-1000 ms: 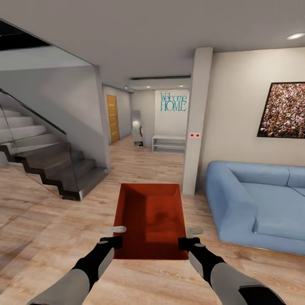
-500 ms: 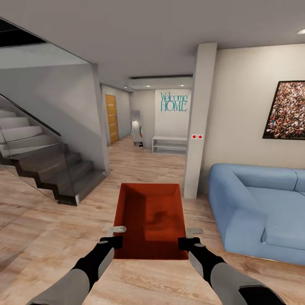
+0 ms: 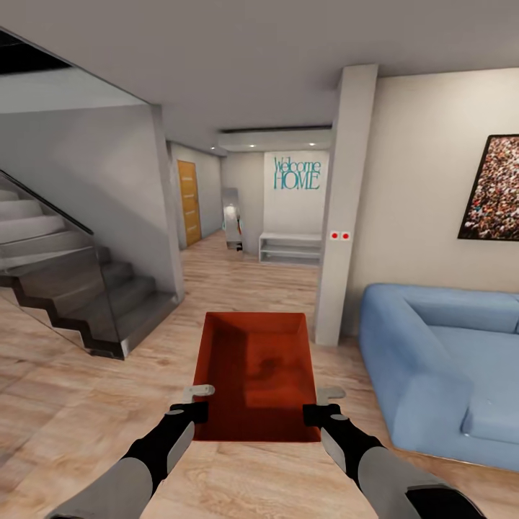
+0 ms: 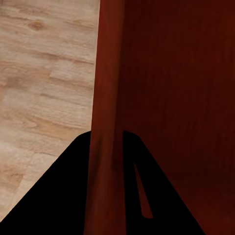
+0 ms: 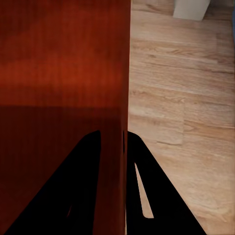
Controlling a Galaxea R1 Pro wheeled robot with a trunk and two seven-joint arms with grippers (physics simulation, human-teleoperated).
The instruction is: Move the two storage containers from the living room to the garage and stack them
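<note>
An orange-red open-top storage container (image 3: 256, 375) hangs in the air in front of me, carried level above the living room's light wood-plank flooring. My left gripper (image 3: 198, 396) is shut on its left wall (image 4: 105, 122), one finger on each side of the thin wall. On the opposite side my right gripper (image 3: 323, 398) is shut on the right wall (image 5: 123, 98) in the same way. The bin looks empty inside. Whether another bin sits nested in it I cannot tell.
A blue sofa (image 3: 447, 360) stands close on the right. A pale square pillar (image 3: 346, 209) rises just ahead right of the bin. A glass-railed staircase (image 3: 72, 281) fills the left. Between them a hallway (image 3: 245, 274) runs to a white shelf (image 3: 290, 246) and an orange door (image 3: 189, 202).
The whole view has shifted: the stairs slid left and the sofa and pillar grew nearer, so I have rolled forward. The bin and both grippers hold the same pose.
</note>
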